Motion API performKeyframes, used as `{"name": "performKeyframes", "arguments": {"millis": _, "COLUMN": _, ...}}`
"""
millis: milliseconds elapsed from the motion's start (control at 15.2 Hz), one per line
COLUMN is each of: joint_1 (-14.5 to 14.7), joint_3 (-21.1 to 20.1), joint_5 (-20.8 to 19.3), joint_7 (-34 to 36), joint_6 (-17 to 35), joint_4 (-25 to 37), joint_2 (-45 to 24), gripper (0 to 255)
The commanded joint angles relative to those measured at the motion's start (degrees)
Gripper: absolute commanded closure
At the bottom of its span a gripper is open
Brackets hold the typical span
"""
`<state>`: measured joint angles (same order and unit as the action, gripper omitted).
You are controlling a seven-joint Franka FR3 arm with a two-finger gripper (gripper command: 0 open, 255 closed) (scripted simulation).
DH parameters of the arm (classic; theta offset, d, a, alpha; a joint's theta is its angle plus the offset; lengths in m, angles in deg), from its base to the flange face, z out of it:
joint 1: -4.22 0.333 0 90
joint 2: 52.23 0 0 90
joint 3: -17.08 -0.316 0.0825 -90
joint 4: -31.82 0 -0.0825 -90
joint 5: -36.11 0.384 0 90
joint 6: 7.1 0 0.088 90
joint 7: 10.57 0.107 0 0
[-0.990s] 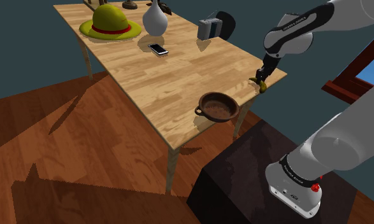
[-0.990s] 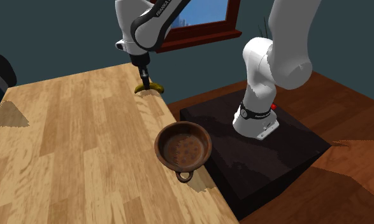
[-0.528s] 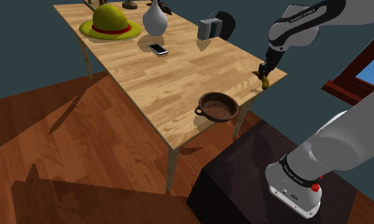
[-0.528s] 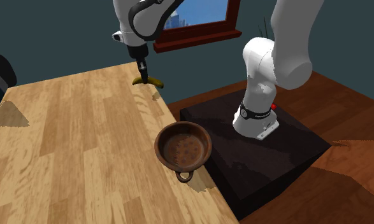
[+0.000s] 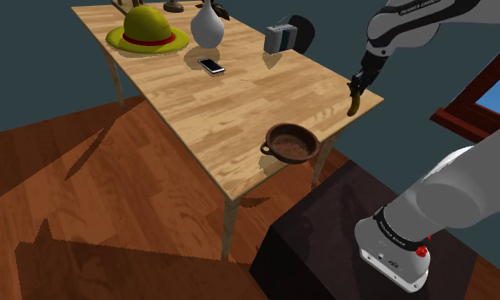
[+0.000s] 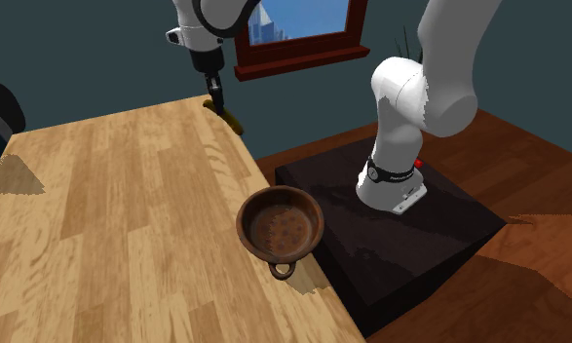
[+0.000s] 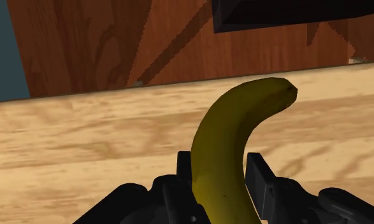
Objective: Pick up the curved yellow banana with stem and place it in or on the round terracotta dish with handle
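White arm [image 5: 461,183], dark joints [image 5: 389,31], black claw [image 5: 356,85]

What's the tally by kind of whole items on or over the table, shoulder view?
Hat: 1
Vase: 1
Phone: 1
Grey box: 1
Black round thing behind it: 1
Dish: 1
Banana, held in the claw: 1
Total: 7. Cut-off shapes at the far edge not counted.

This is looking like a room in a home: a reddish-brown plank floor [image 5: 86,196] is meeting dark teal walls [image 5: 35,51], a red-brown wooden window frame [image 6: 303,56] is showing, and a light wooden worktop [image 5: 239,102] is carrying a yellow-green brimmed hat with a red band [image 5: 146,30], a white round vase [image 5: 208,27] and a small smartphone [image 5: 211,65] toward its far end.
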<state>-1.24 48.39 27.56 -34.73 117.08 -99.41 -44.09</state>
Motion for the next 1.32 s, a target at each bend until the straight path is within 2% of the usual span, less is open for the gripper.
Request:
{"name": "performKeyframes", "arguments": {"millis": 0, "joint_1": 0.0, "joint_3": -0.2, "joint_5": -0.3, "joint_7": 0.2, "joint_6": -1.6, "joint_4": 0.9, "joint_2": 0.8, "gripper": 255}}
{"name": "performKeyframes", "arguments": {"millis": 396, "joint_1": 0.0, "joint_3": -0.8, "joint_5": -0.9, "joint_7": 0.6, "joint_6": -6.2, "joint_4": 3.6, "joint_2": 2.8, "gripper": 255}}
{"name": "performKeyframes", "arguments": {"millis": 792, "joint_1": 2.0, "joint_3": -7.1, "joint_5": -3.2, "joint_7": 10.6, "joint_6": -7.3, "joint_4": -3.8, "joint_2": 10.7, "gripper": 255}}
{"name": "performKeyframes", "arguments": {"millis": 1254, "joint_1": 5.1, "joint_3": -14.9, "joint_5": -2.1, "joint_7": 21.2, "joint_6": -8.9, "joint_4": -9.6, "joint_2": 17.1, "gripper": 255}}
